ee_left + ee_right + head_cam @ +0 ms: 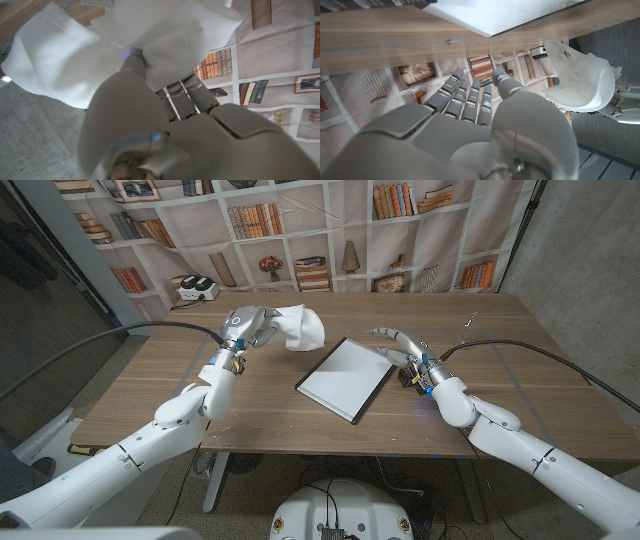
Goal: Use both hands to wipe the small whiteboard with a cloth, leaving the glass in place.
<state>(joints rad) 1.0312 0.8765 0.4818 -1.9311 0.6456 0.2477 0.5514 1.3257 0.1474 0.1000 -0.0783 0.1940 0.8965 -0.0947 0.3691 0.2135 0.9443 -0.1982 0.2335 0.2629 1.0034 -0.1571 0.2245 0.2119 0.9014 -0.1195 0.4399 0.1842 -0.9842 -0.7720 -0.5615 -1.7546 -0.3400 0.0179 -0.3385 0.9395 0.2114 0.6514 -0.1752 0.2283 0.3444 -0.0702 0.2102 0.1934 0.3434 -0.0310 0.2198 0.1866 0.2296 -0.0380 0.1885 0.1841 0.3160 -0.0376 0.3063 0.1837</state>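
L hand [246,327] is raised over the far-left part of the table [180,385], gripping a white cloth [301,327]. The cloth bunches out to the right of the hand, hanging above the wood. In L wrist view the fingers [134,61] press into the cloth [65,65], which folds around them on both sides.

Whiteboard [347,377] lies flat near table centre, turned at an angle, dark frame around a blank white face. The cloth is just beyond its far-left corner, not touching it as far as I can tell.

R hand [400,346] sits at the board's right edge, by the far-right corner, fingers pointing left toward the board. No contact w/ the frame. R wrist view shows the hand [470,100] w/ fingers straight and close together, nothing in them; the board's corner [505,15] lies just ahead of the fingertips, and the cloth [580,85] w/ the L hand shows beyond.

Bookshelf backdrop [300,230] behind the table.
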